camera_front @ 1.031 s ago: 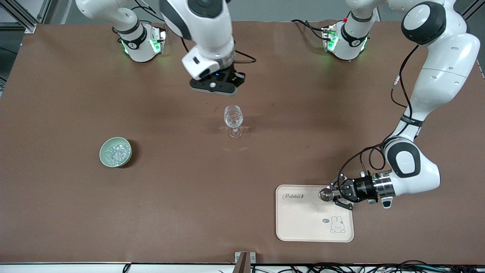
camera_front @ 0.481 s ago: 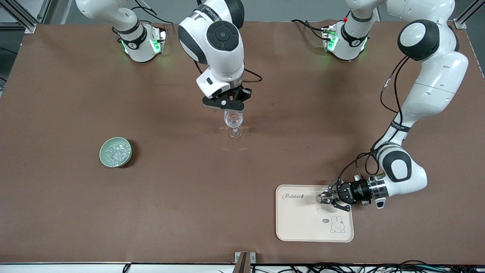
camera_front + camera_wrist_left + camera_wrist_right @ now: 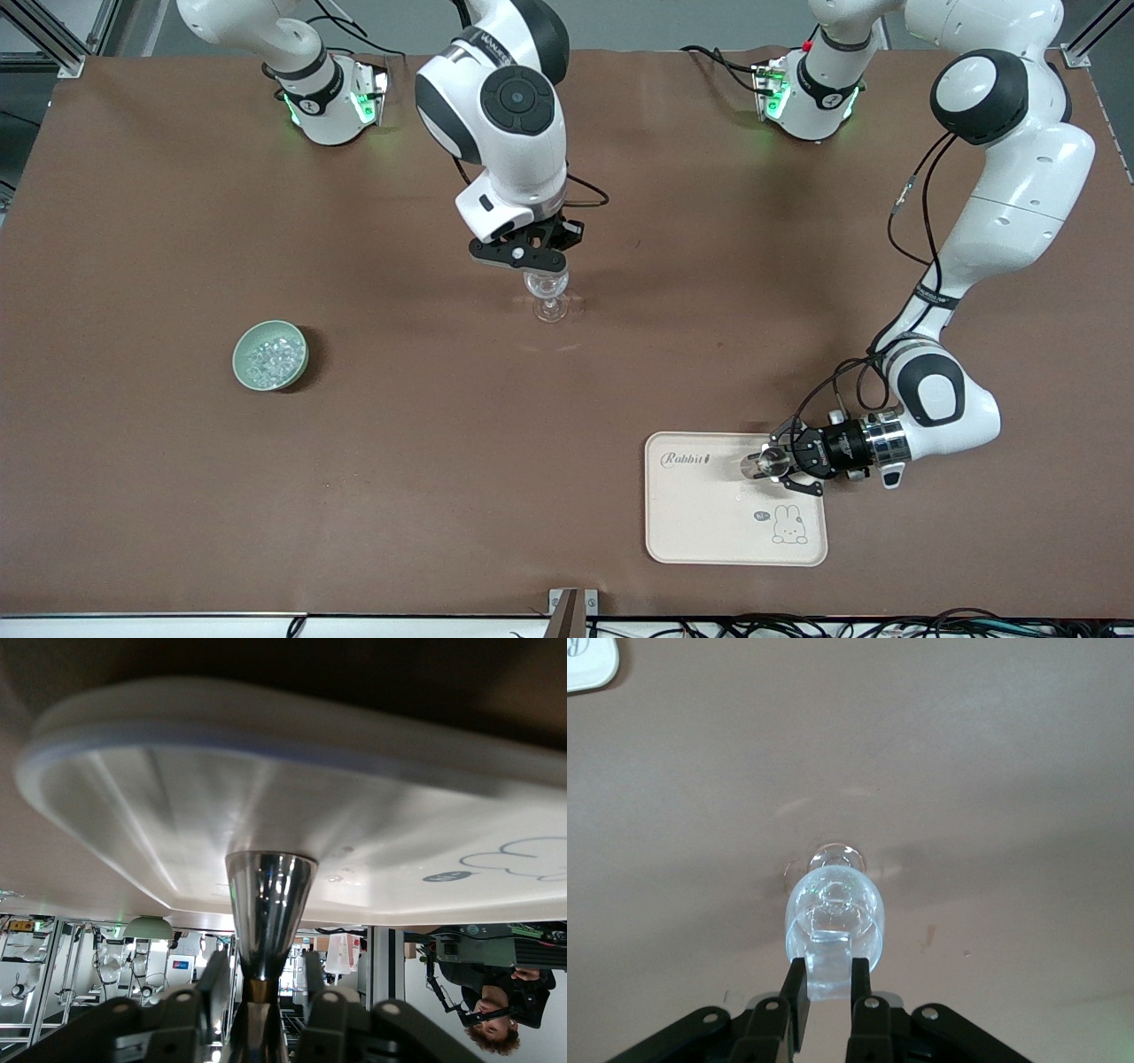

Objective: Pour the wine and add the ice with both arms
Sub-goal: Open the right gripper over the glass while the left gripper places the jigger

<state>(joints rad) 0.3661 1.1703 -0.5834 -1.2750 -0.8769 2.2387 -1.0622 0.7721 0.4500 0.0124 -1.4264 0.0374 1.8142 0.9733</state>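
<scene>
Moved: right gripper [image 3: 540,266] has dropped toward the wine glass [image 3: 549,297] since the earlier frame.
Right gripper: fingers [image 3: 797,992] narrowly parted, holding an ice cube above the glass at mid-table.
Left gripper [image 3: 772,462]: opening to let go of a shiny metal cup [image 3: 760,461] over the cream tray [image 3: 709,523], near the front edge.
Ice [image 3: 270,359]: the rest in the green bowl [image 3: 244,368], toward the right arm's end, open table all round.
</scene>
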